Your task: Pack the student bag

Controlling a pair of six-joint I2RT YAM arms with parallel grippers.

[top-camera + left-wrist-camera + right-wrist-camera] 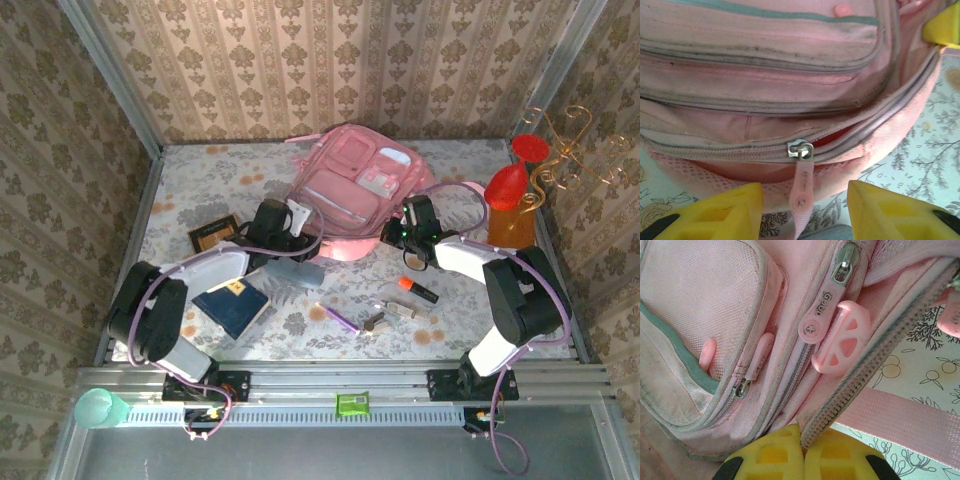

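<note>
- Bag update: the student bag [350,180] lies flat at the far middle of the table [200,175], pockets facing up.
- my left gripper [805,202] sits at its near edge with the yellow fingers [730,210] parted. A pink zipper pull [801,180] hangs in the gap, touching neither one.
- my right gripper [802,452] is squeezed closed on the bag's zipper edge, over on its right side.
- a blue notebook [232,305] and an orange marker [418,290] lie loose nearer me.

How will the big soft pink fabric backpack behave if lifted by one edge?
Probably floppy: the pink fabric backpack sags and wrinkles where it lies. Likely light, since it looks fairly flat. Its dangling pink zipper pull tab may swing.
</note>
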